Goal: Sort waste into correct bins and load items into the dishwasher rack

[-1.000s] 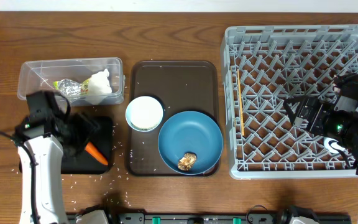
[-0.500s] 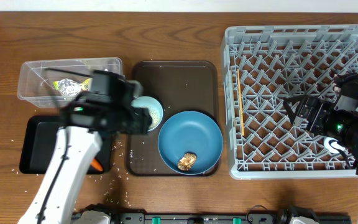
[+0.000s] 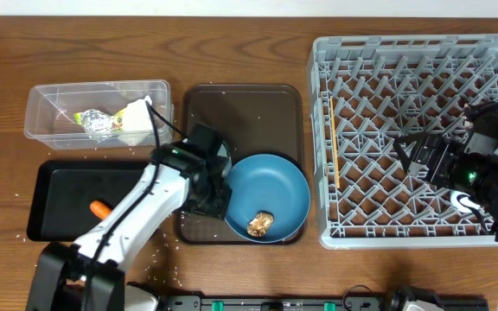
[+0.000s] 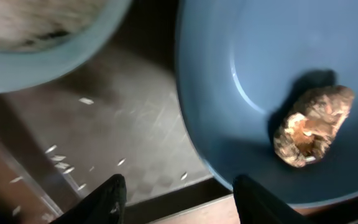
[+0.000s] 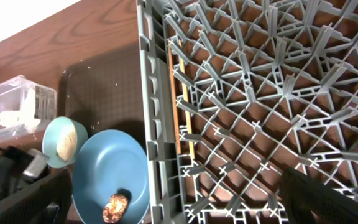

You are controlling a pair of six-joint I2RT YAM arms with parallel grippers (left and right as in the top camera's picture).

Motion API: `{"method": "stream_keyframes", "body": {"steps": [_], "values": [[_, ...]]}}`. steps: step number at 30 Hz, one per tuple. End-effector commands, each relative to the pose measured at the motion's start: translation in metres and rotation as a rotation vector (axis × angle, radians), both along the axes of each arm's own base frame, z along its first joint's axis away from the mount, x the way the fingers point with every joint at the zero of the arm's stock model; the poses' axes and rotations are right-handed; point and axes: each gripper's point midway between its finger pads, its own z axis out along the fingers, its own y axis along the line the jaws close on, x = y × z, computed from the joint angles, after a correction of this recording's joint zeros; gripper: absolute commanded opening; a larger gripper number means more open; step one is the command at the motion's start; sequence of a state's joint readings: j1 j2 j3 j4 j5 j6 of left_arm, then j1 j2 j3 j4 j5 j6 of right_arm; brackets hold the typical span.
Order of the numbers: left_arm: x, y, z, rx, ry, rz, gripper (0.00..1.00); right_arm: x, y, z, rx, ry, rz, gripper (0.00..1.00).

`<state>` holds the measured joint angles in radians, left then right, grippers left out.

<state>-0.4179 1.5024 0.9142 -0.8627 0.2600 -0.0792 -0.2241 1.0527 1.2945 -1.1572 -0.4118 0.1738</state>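
Observation:
My left gripper (image 3: 213, 200) (image 4: 185, 202) is open and empty. It hangs low over the front of the brown tray, at the left rim of the large blue plate (image 3: 271, 190) (image 4: 278, 74). A brown food lump (image 3: 260, 223) (image 4: 312, 127) lies on the plate. The light-blue bowl (image 4: 36, 43) (image 5: 64, 140) is mostly hidden under my left arm in the overhead view. The orange carrot (image 3: 100, 208) lies in the black tray (image 3: 59, 194). The clear box (image 3: 50, 95) holds a wrapper (image 3: 93, 123) and white tissue (image 3: 137, 117). My right gripper (image 3: 409, 155) (image 5: 179, 205) is open above the grey rack (image 3: 322, 138) (image 5: 157, 124).
The brown serving tray (image 3: 240, 104) carries the plate and bowl. A thin orange stick (image 3: 336, 155) lies in the rack's left side. A small pale round thing (image 3: 463, 202) sits in the rack under my right arm. Rice grains (image 3: 158, 250) are scattered on the table and tray.
My left arm swung right from the black tray to the brown tray's front beside the plate. The carrot now lies free further left in the black tray. The right arm has not moved.

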Motion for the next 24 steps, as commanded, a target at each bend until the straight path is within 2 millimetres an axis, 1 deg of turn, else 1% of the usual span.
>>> {"method": "stream_keyframes", "body": {"steps": [1, 3, 7, 11, 15, 16, 19, 21, 22, 24], "values": [[-0.006, -0.010, -0.009, -0.038, 0.029, -0.006, 0.56, 0.000, 0.004, 0.000, 0.017, 0.002, 0.007, 0.99], [-0.004, -0.013, -0.010, -0.037, 0.020, -0.019, 0.55, 0.001, 0.004, 0.000, 0.017, 0.003, 0.007, 0.99], [0.002, -0.016, -0.015, -0.031, -0.003, -0.029, 0.46, 0.001, 0.004, -0.001, 0.018, 0.006, 0.007, 0.99], [0.008, -0.006, -0.031, 0.052, -0.014, -0.032, 0.45, 0.001, 0.004, -0.001, 0.017, 0.006, 0.007, 0.99], [0.011, -0.004, -0.043, 0.077, -0.002, -0.032, 0.32, 0.002, 0.004, 0.000, 0.016, 0.001, 0.007, 0.99], [0.013, -0.005, -0.044, 0.075, -0.006, -0.032, 0.28, 0.002, 0.004, 0.000, 0.016, -0.001, 0.007, 0.99], [0.017, -0.006, -0.043, 0.069, -0.019, -0.031, 0.28, 0.002, 0.004, 0.001, 0.016, -0.002, 0.007, 0.99], [0.017, -0.007, -0.041, 0.068, -0.020, -0.030, 0.25, 0.002, 0.004, 0.000, 0.015, -0.001, 0.007, 0.99], [0.016, -0.006, -0.039, 0.069, -0.017, -0.031, 0.21, 0.002, 0.004, 0.001, 0.015, -0.002, 0.007, 0.99], [0.015, -0.005, -0.033, 0.074, -0.008, -0.031, 0.08, 0.003, 0.004, 0.001, 0.015, -0.004, 0.007, 0.99]]}}
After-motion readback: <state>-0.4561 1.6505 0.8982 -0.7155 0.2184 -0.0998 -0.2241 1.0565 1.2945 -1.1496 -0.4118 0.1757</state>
